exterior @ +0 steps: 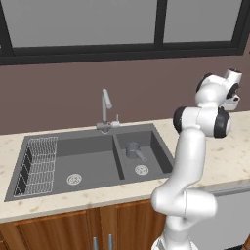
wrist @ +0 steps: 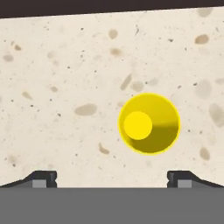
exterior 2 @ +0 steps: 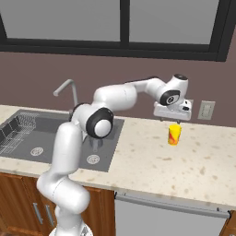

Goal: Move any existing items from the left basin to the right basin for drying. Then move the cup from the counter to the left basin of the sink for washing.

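- Overhead, the fingers point(wrist: 112, 178) are hovering spread wide above the yellow cup point(exterior 2: 174, 134), gripping nothing.
- The cup is standing upright on the beige counter point(exterior 2: 152, 156).
- The grey pot point(exterior: 134, 150) is sitting in the right basin point(exterior: 146, 168).

Two base cameras look forward and down from behind the arm, sharing the sink point(exterior: 93, 161); hand camera looks straight down, close over the table point(wrist: 65, 87).

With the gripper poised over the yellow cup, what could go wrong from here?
1. In the hand view the small yellow tumbler sits right of centre between the open gripper fingertips, so a straight descent might clip its rim and tip it on the beige speckled counter.
2. The grey metal pot occupies the right basin; a low carry toward the left basin might hit it.
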You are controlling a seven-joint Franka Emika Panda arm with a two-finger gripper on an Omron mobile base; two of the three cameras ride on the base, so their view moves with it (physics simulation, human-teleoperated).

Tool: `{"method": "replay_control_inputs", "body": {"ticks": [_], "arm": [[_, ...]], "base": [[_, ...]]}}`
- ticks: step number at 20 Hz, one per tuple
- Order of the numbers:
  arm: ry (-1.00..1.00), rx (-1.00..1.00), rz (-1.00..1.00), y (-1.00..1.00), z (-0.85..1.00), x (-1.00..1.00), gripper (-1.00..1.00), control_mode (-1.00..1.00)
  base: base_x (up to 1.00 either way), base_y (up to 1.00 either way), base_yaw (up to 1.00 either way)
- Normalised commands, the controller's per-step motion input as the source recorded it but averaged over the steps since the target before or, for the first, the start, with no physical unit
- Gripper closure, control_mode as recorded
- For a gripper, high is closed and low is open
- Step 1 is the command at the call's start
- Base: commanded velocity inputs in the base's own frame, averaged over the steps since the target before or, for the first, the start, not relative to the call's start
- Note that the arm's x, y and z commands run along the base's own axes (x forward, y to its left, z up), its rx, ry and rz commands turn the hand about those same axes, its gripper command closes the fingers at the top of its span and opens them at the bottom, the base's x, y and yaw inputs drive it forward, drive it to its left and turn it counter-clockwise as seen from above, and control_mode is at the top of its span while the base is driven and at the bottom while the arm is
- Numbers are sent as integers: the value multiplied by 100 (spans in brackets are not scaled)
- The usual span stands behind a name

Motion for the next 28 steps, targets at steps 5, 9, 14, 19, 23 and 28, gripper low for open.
{"method": "replay_control_inputs", "body": {"ticks": [5, 9, 14, 19, 23, 28], "arm": [[0, 0, -1, -3, -9, 24, -100, -100], [0, 0, 0, -1, -10, 28, -100, -100], [0, 0, 0, -2, -12, 18, -100, -100], [0, 0, -2, -2, -9, 10, -100, -100], [0, 0, -4, -4, -9, 6, -100, -100], [0, 0, -4, -4, -11, 8, -100, -100]], "base": [[0, 0, 0], [0, 0, 0], [0, 0, 0], [0, 0, 0], [0, 0, 0], [0, 0, 0]]}}
